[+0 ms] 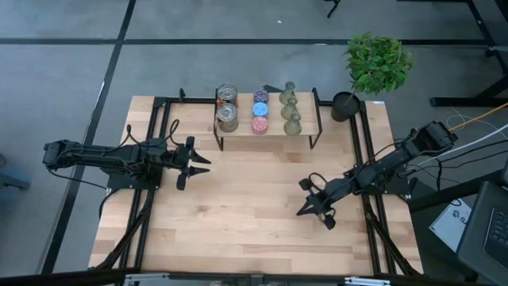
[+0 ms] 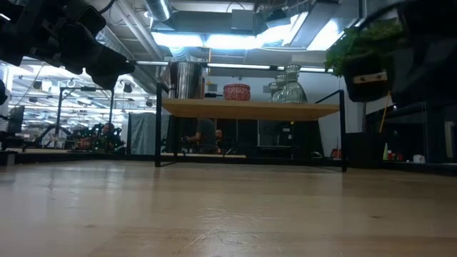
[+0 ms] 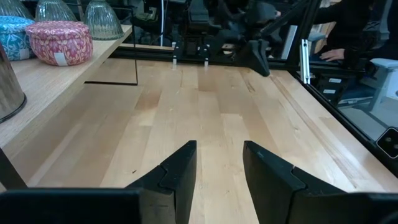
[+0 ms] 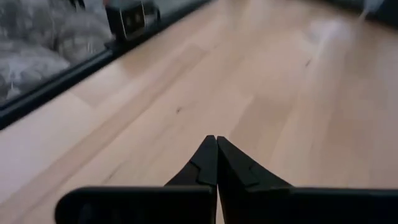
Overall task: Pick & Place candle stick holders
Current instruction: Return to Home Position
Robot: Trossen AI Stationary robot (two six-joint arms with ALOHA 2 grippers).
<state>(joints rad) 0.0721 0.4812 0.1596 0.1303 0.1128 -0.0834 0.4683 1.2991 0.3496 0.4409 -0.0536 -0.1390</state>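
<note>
Apparently upright, candle stick holders [image 1: 260, 110] line shelf [image 1: 306, 119]

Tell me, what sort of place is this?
Most likely a robotics lab or workshop. Two dark robot arms, left gripper open and right gripper shut, hang over a rail-framed wooden table. Exposed ducts and strip lights run overhead, and benches of equipment fill the hall behind.

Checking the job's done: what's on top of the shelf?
Two silvery cans, purple, blue and pink round holders, a row of green glass holders. Low view: front pieces hide the rest.
</note>
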